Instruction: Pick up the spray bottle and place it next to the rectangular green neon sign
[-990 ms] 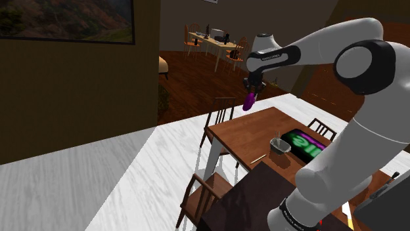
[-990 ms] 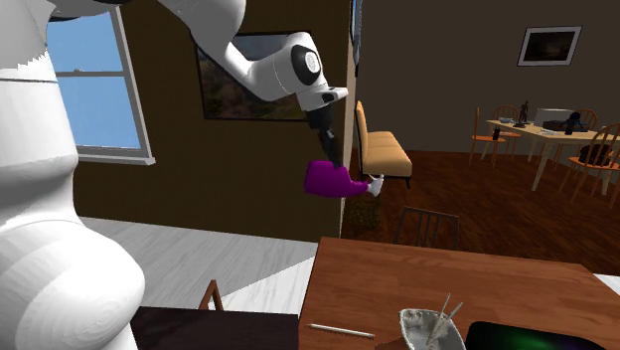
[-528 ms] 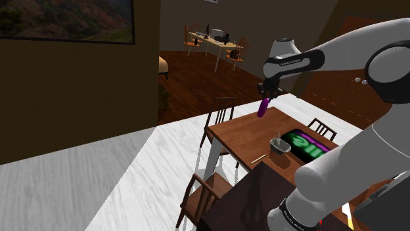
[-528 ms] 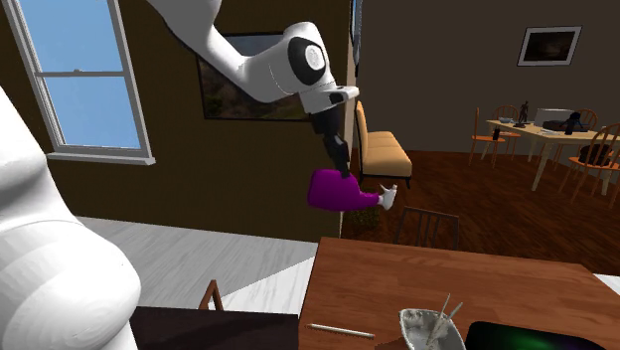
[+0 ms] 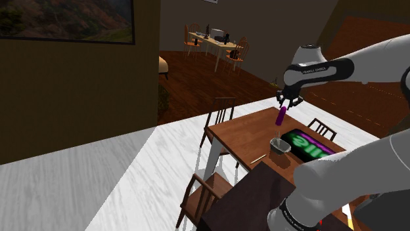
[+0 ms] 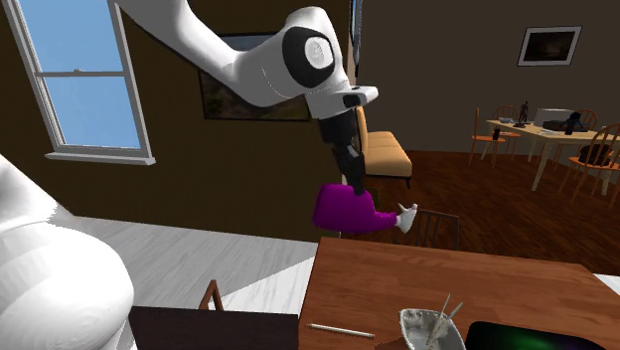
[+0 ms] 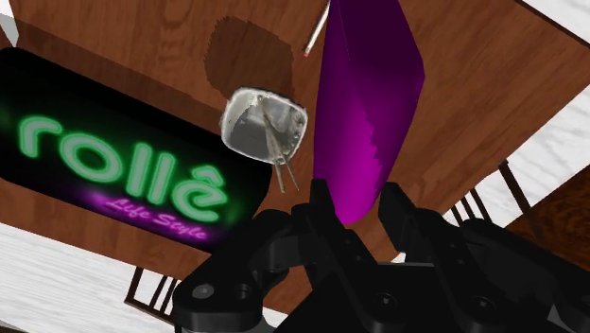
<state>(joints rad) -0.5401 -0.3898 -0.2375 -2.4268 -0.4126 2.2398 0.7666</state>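
Swung further out over the brown table (image 5: pixel 240 133), the gripper (image 5: pixel 282 105) carries the purple spray bottle (image 5: pixel 280 116).
Its jaws clamp the bottle's body. The bottle hangs in the air, with the green neon sign (image 5: pixel 305 144) at its four o'clock in the shoulder view.

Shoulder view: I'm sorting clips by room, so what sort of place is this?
Probably a home dining area: a brown wooden table with dark wooden chairs beside it, a framed landscape painting on the wall, and a second light dining set in the room beyond.
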